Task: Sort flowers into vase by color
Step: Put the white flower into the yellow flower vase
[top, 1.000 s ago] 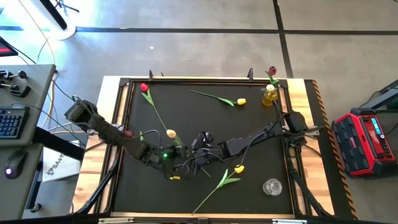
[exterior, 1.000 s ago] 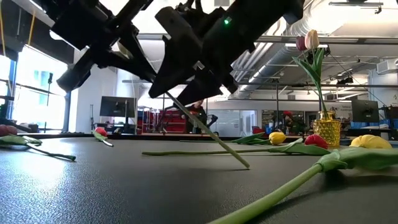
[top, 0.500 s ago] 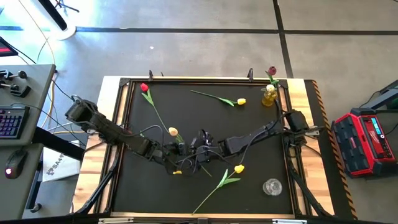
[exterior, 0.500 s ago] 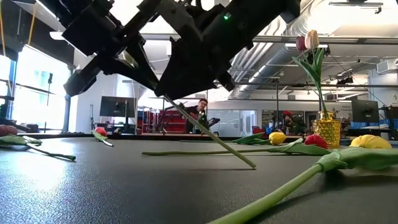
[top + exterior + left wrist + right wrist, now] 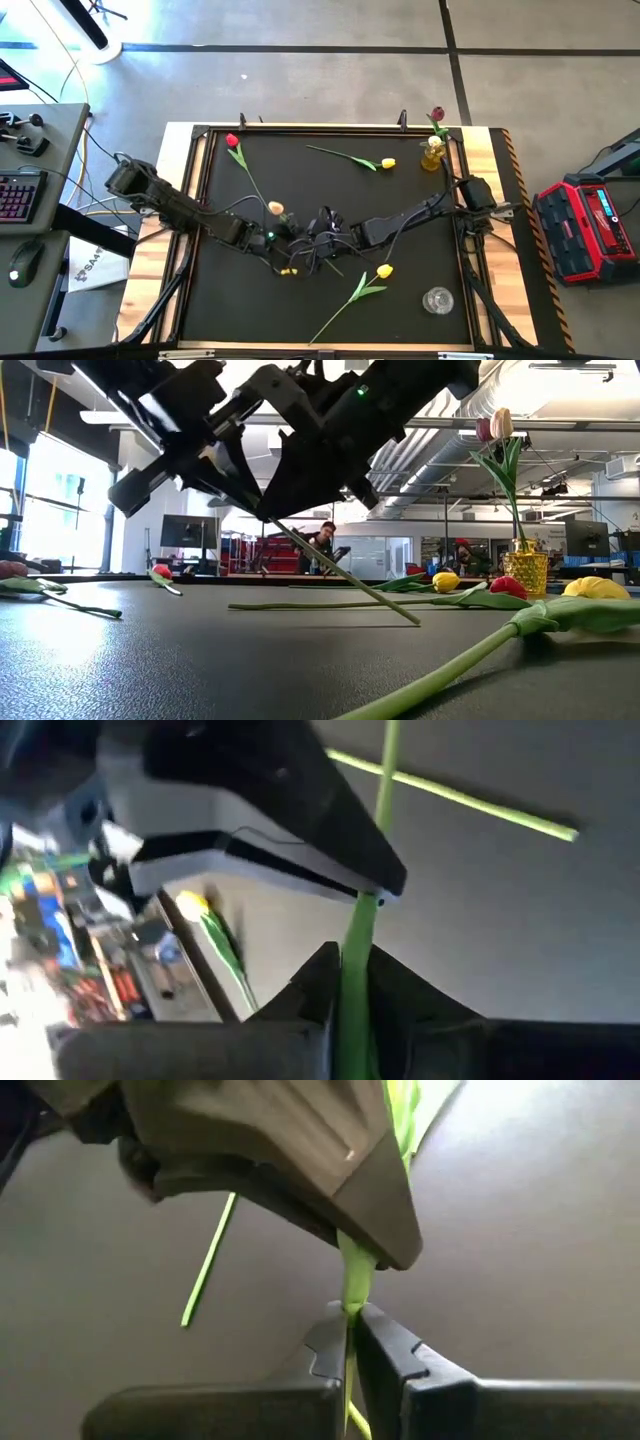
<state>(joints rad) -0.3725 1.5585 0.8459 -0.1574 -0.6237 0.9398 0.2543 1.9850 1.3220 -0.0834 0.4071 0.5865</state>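
From overhead I can barely separate the two grippers: they meet mid-table in a dark tangle of cable, left gripper (image 5: pixel 283 232) and right gripper (image 5: pixel 318 238) nearly touching. The wrist cameras settle it. My left gripper (image 5: pixel 348 982) is pinched on a green stem (image 5: pixel 352 990), and the right gripper (image 5: pixel 350 1342) is pinched on the same stem (image 5: pixel 352 1280). Its cream head (image 5: pixel 275 208) pokes out beside the left arm; in the low view the stem (image 5: pixel 345 575) slants down to the mat (image 5: pixel 200 660), tip touching.

Loose flowers lie around: red tulip (image 5: pixel 232 141) far left, yellow tulip (image 5: pixel 387 162) far centre, another yellow one (image 5: pixel 384 271) near. A dark red tulip (image 5: pixel 437 114) stands in the amber vase (image 5: pixel 433 152) at the far right corner; a clear vase (image 5: pixel 436 300) sits near right. I can read no writing on the red toolbox (image 5: pixel 585 230).
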